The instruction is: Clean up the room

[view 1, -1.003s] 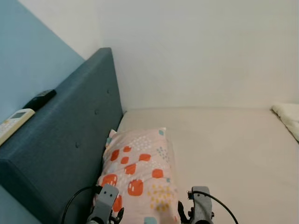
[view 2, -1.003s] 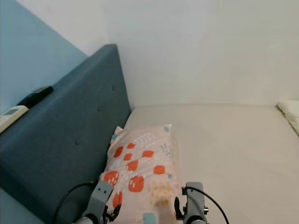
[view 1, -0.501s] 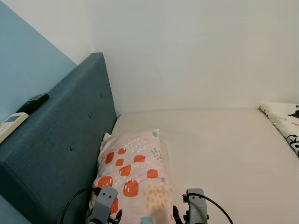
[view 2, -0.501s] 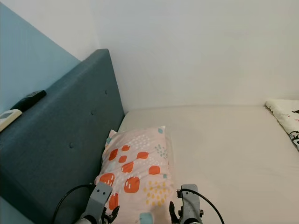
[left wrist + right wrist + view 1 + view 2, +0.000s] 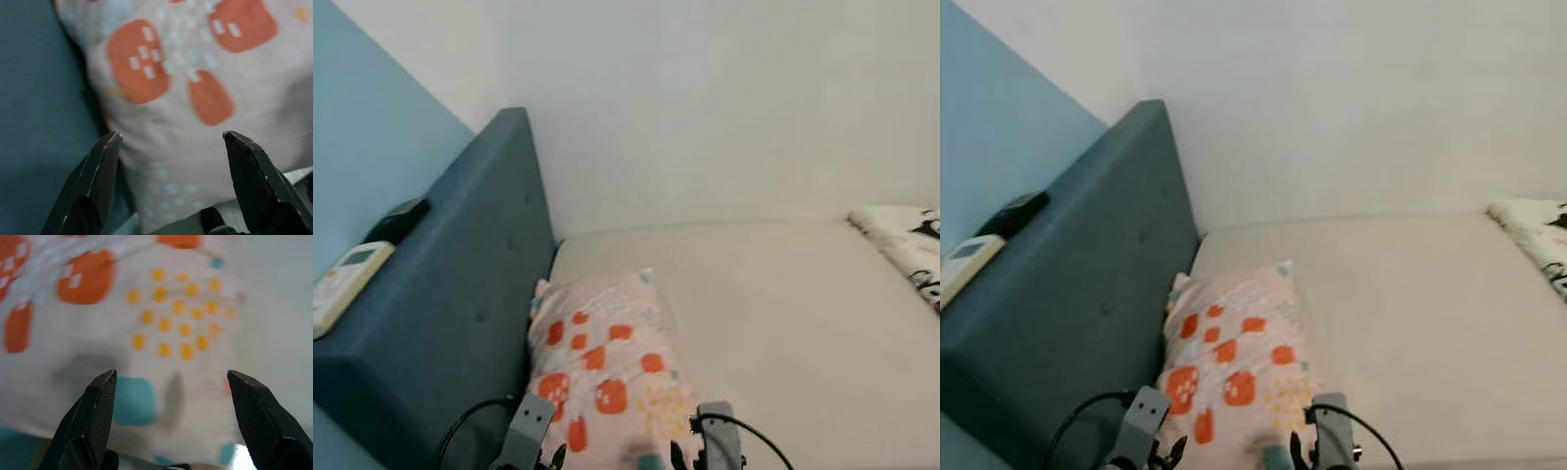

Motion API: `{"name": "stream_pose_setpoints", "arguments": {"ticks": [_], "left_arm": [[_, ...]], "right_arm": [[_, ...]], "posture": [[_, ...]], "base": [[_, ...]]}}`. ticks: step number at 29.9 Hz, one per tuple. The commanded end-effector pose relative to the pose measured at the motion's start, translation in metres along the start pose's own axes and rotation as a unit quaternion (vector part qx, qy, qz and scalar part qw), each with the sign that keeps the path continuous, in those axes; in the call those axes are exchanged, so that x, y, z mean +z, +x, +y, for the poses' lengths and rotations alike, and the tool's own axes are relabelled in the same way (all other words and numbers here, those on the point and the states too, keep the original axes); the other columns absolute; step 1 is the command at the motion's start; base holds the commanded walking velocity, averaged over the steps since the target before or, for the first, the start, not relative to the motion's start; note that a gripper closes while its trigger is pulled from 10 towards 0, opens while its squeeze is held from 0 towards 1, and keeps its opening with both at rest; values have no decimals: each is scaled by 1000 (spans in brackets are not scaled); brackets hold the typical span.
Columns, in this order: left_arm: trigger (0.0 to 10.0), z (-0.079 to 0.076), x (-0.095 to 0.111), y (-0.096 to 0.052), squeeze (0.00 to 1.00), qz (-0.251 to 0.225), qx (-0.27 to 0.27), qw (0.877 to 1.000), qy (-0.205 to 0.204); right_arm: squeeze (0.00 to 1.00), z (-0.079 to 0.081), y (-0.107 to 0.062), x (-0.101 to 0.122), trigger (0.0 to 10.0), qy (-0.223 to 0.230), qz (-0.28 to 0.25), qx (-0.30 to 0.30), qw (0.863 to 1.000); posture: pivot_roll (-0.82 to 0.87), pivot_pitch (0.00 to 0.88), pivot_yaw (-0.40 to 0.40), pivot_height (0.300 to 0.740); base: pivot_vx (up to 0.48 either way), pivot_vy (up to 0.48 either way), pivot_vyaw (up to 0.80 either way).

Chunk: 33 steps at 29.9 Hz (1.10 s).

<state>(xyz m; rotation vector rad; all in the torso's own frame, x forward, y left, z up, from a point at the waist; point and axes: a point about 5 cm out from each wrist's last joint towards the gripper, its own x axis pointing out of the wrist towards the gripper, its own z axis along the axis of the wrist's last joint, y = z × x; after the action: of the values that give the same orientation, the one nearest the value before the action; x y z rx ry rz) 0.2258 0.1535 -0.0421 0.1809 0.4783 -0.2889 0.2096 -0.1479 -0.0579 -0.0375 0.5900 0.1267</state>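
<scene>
Tools, left [image 5: 168, 142] and right [image 5: 171, 379], gape empty over seemingly untouched pillow [image 5: 607, 367].

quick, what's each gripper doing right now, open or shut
Left gripper: open, holding nothing, above the pink pillow with orange patches.
Right gripper: open, holding nothing, above the same pillow.

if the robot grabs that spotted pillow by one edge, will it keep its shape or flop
The pillow looks soft and puffy, so it would probably sag and fold from one edge. It likely weighs little for its bulk. Both open grippers, left and right, hover over it; pinching fabric may slip.
</scene>
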Motion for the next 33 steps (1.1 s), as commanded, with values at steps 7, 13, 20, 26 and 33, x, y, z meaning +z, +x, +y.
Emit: {"name": "stream_pose_setpoints", "arguments": {"ticks": [7, 13, 20, 26, 33], "left_arm": [[10000, 1, -1, -7, 0, -19, -25, 999, 21], [10000, -1, -4, -9, 0, -16, -20, 1000, 7], [10000, -1, -5, -11, 0, -20, -16, 1000, -6], [10000, 4, -6, -11, 0, -14, 11, 999, -34], [10000, 6, -4, -10, 0, -16, 19, 999, -25]], "right_arm": [[0, -6, -3, 5, 10000, -12, -26, 0, 1000], [0, -7, -7, 2, 10000, -7, -28, -4, 1000], [0, -7, -8, 2, 10000, -9, -30, -1, 1000], [0, -9, -9, 2, 10000, -11, -32, -3, 999], [0, -10, -8, 4, 10000, -11, -30, -2, 999]], "posture": [[12, 4, 32, 740], [4, 8, 34, 740], [1, 7, 33, 740], [1, 5, 28, 740], [2, 3, 26, 740]], "base": [[0, 0, 0], [0, 0, 0], [0, -137, 0], [0, -80, 0], [0, 0, 0]]}}
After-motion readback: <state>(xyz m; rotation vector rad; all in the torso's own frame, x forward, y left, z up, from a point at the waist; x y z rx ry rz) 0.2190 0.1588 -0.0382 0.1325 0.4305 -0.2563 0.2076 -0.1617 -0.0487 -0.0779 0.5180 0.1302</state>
